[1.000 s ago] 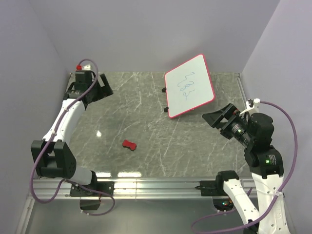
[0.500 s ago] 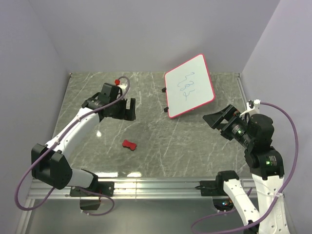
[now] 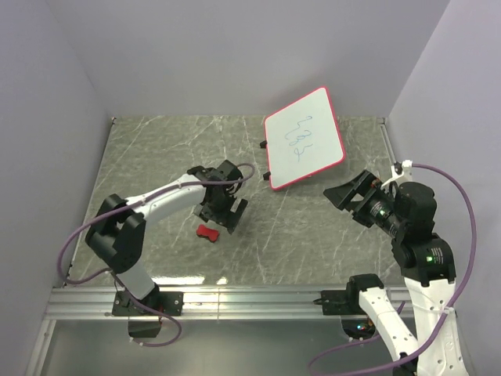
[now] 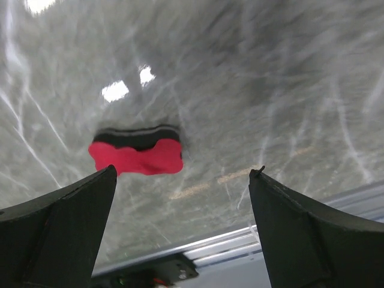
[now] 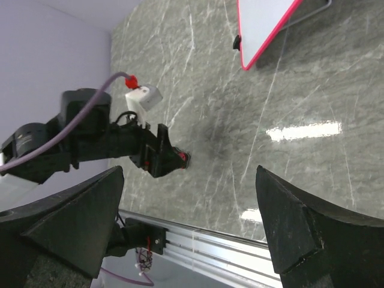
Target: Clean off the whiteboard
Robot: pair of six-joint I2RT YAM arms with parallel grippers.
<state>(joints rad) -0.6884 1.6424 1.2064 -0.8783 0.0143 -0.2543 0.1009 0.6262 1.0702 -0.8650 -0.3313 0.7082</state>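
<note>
The whiteboard point(image 3: 304, 139), white with a red-pink rim and blue-green scribbles, leans tilted at the back right; its corner shows in the right wrist view point(image 5: 264, 27). The small red bone-shaped eraser point(image 3: 207, 233) lies on the marble table; in the left wrist view the eraser point(image 4: 137, 157) lies just beyond the fingertips. My left gripper point(image 3: 227, 213) is open and empty, just right of and above the eraser. My right gripper point(image 3: 350, 194) is open and empty, in the air at the right, below the whiteboard.
The grey marble table point(image 3: 172, 157) is walled by lilac panels. An aluminium rail point(image 3: 250, 299) runs along the near edge, also in the right wrist view point(image 5: 240, 252). A black clip point(image 5: 237, 42) sits on the whiteboard's rim.
My left arm has swung from the back left corner across the table to the eraser. My right gripper has barely moved. The whiteboard and eraser have stayed put.
</note>
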